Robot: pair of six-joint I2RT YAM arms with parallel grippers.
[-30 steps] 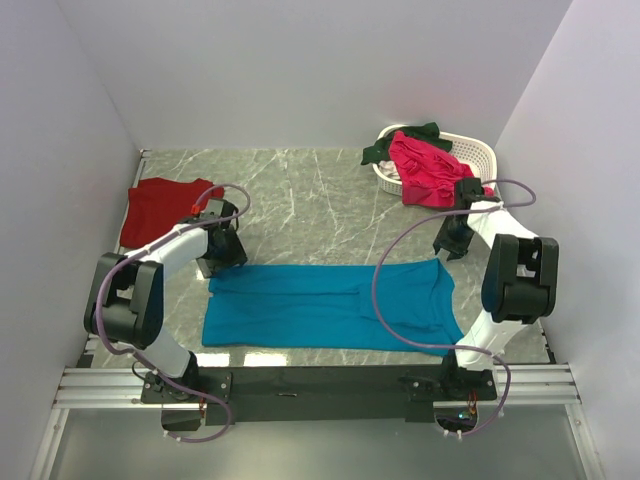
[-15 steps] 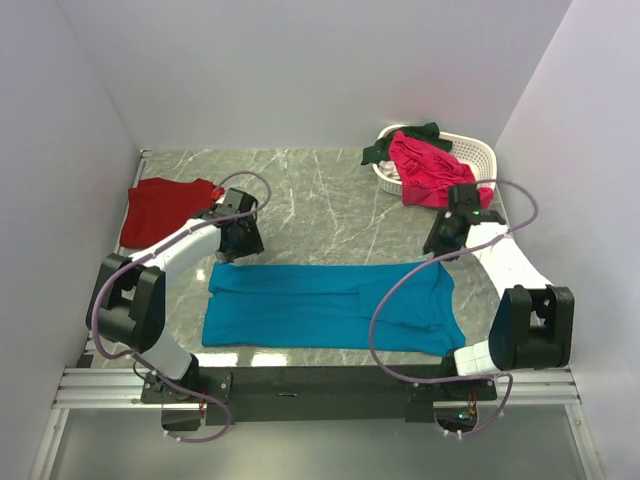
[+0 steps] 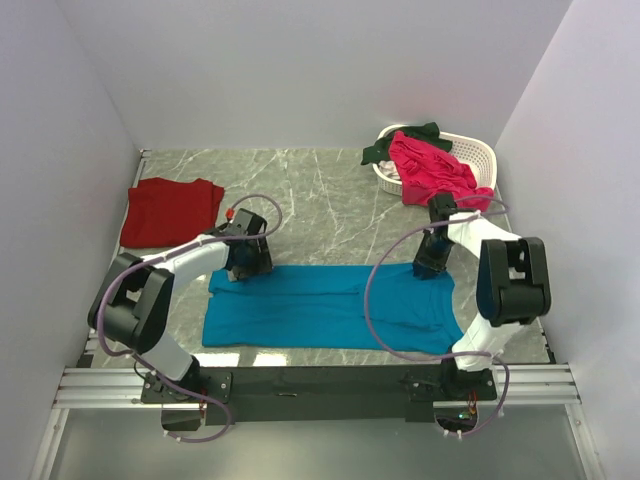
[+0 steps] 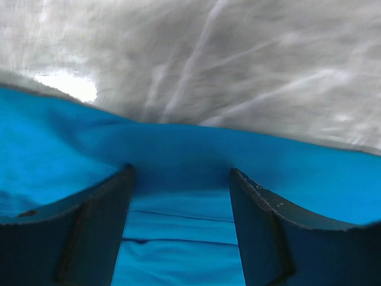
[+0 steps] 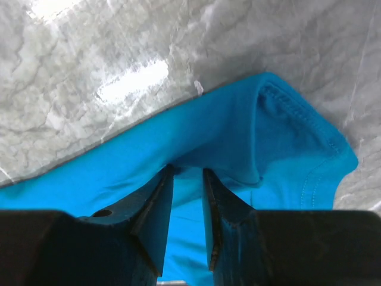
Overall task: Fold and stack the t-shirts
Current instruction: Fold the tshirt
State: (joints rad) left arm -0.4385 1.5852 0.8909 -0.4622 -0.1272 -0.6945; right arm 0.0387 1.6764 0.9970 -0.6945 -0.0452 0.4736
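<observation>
Now both arms have dropped onto the far edge of the teal-blue t-shirt [image 3: 320, 305], flat on the near counter [image 3: 320, 195]; left hand [image 4: 178, 173] straddles it wide open, empty; right hand [image 5: 186, 171] has narrowed to a pinch on the cloth; folding looks imminent.

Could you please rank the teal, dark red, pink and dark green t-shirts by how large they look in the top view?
1. teal t-shirt, clearly largest.
2. dark red t-shirt and pink t-shirt: too alike to rank; the pink one is crumpled.
3. dark green t-shirt, only a small part showing.
</observation>
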